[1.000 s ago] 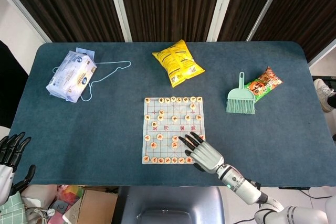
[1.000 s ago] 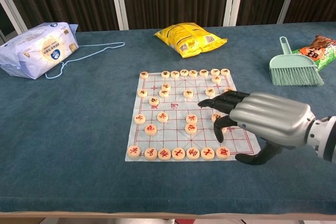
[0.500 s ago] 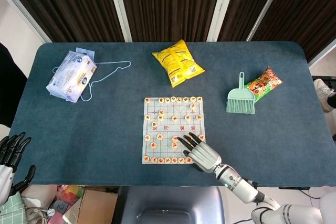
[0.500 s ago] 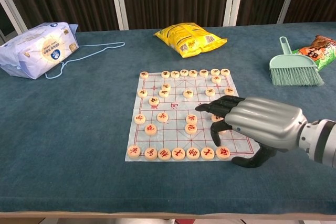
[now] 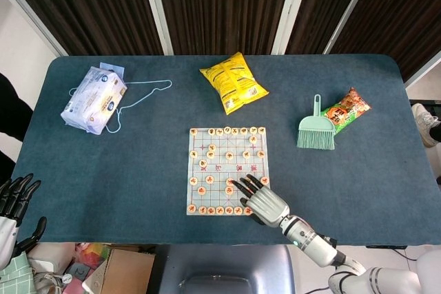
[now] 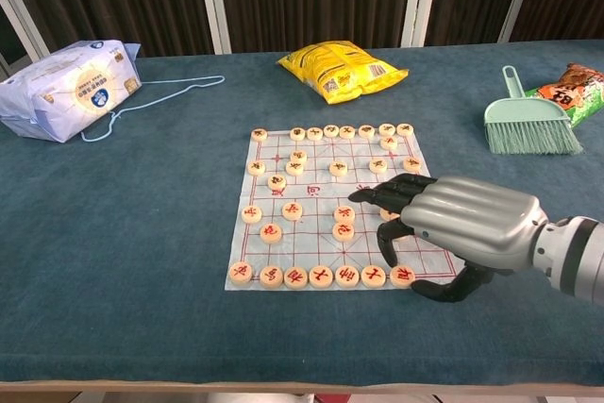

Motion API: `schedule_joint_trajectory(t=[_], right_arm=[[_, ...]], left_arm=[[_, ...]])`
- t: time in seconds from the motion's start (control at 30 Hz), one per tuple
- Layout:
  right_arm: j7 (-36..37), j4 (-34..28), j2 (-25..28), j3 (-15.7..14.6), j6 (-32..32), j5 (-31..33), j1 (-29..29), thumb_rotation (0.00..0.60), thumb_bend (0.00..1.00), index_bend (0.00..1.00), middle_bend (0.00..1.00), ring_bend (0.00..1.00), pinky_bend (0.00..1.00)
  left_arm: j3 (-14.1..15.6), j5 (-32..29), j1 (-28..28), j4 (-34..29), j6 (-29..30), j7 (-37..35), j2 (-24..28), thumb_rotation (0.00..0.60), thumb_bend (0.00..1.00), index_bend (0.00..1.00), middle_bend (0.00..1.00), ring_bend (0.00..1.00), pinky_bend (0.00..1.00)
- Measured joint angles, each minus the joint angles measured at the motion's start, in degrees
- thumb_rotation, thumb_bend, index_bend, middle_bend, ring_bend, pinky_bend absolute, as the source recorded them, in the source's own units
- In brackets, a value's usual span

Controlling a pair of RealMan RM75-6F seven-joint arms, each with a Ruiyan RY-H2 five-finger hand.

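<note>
The blue counter (image 5: 138,163) carries everything; the Chinese chess board (image 6: 283,243), a thin printed sheet, lies at its middle and serves as landmark. Far left of the board and further back lies a pack of wet wipes (image 6: 66,87) with a light blue wire hanger (image 6: 156,96) beside it. Behind the board lies a yellow snack bag (image 6: 342,68). To the board's right and back are a green dustpan brush (image 6: 528,127) and an orange-green snack packet (image 6: 572,88) touching it.

The right robot hand (image 6: 453,224) hovers palm down over the board's near right corner, fingers spread and holding nothing. Over the last second it has slid a little leftward and nearer the front edge, so its dark fingertips (image 6: 377,197) now hang just beside the round chess pieces (image 6: 343,215) in the board's near-right part, seemingly closing in on one.

The left robot hand (image 5: 15,201) stays off the counter, far left of the board, fingers apart and empty
</note>
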Motion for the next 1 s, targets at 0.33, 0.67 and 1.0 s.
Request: schedule_joint_trajectory(t=[0.33, 0.67, 1.0], right_arm=[[1.31, 0.06, 0.37, -0.42, 1.92, -0.26, -0.02, 0.600, 0.49, 0.65, 0.05, 0.00, 0.00], [5.04, 1.34, 2.67, 0.33, 5.62, 1.14, -1.58, 0.600, 0.49, 0.65, 0.05, 0.00, 0.00], [6.45, 6.06, 2.59, 1.86, 4.72, 4.55, -1.52, 0.600, 0.49, 0.65, 0.05, 0.00, 0.00]], left_arm=[[-0.08, -0.05, 0.06, 0.02, 0.16, 0.03, -0.03, 0.600, 0.44, 0.00, 0.00, 0.00, 0.05], [-0.04, 0.01, 0.07, -0.07, -0.01, 0.63, -0.15, 0.600, 0.44, 0.00, 0.00, 0.00, 0.05], [-0.09, -0.18, -0.06, -0.24, -0.46, 1.31, -0.34, 0.600, 0.44, 0.00, 0.00, 0.00, 0.05]])
